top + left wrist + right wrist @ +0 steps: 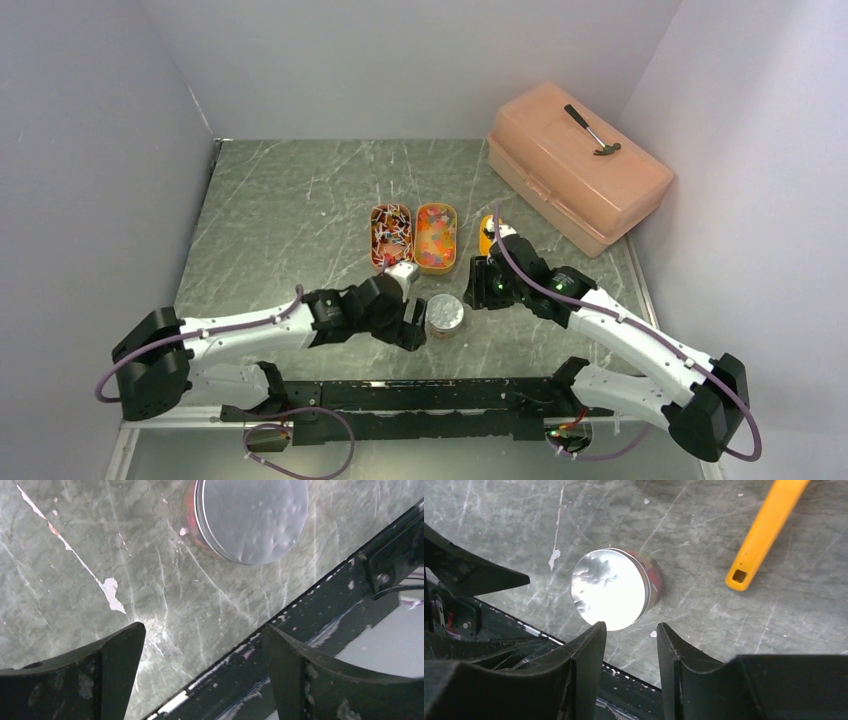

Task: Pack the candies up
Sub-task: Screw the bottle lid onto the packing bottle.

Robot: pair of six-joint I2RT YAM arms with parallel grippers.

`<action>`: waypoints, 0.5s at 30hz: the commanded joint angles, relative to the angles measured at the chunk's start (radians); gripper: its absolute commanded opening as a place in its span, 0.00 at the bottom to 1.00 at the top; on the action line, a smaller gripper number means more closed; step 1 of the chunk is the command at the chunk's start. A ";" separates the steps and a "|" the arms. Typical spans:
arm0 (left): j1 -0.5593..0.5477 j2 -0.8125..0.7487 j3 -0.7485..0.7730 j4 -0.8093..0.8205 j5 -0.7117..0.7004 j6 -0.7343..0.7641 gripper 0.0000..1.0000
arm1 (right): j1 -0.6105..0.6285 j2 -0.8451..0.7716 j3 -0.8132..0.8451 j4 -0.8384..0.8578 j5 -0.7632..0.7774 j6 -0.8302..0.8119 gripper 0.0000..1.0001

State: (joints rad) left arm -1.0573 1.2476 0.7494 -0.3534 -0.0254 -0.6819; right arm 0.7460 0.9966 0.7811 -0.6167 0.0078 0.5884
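Observation:
The candies lie in two small orange tubs: small lollipops with thin white sticks on the left, orange, pink and yellow gummy bits on the right. A small round jar with a shiny closed lid stands in front of them; red shows through its side. My left gripper is open and empty just left of the jar. My right gripper is open and empty to the jar's right, above the table. An orange scoop lies behind it.
A peach plastic toolbox with a hammer on its lid stands at the back right. The black mounting rail runs along the near edge. The scoop's handle lies right of the jar.

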 commanded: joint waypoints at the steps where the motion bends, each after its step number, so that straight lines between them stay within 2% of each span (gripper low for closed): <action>1: -0.069 -0.088 -0.126 0.244 -0.125 0.048 0.93 | 0.000 -0.028 0.040 -0.030 0.051 -0.029 0.47; 7: -0.125 -0.119 -0.266 0.500 -0.179 0.152 0.94 | 0.000 -0.036 0.034 -0.042 0.056 -0.037 0.51; 12: -0.139 -0.005 -0.268 0.593 -0.153 0.240 0.93 | 0.000 -0.034 0.031 -0.045 0.055 -0.046 0.52; 15: -0.153 0.058 -0.316 0.762 -0.178 0.271 0.92 | 0.000 -0.033 0.032 -0.052 0.054 -0.051 0.52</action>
State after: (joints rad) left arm -1.1896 1.2423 0.4755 0.1543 -0.1623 -0.4965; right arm 0.7460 0.9798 0.7818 -0.6579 0.0441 0.5591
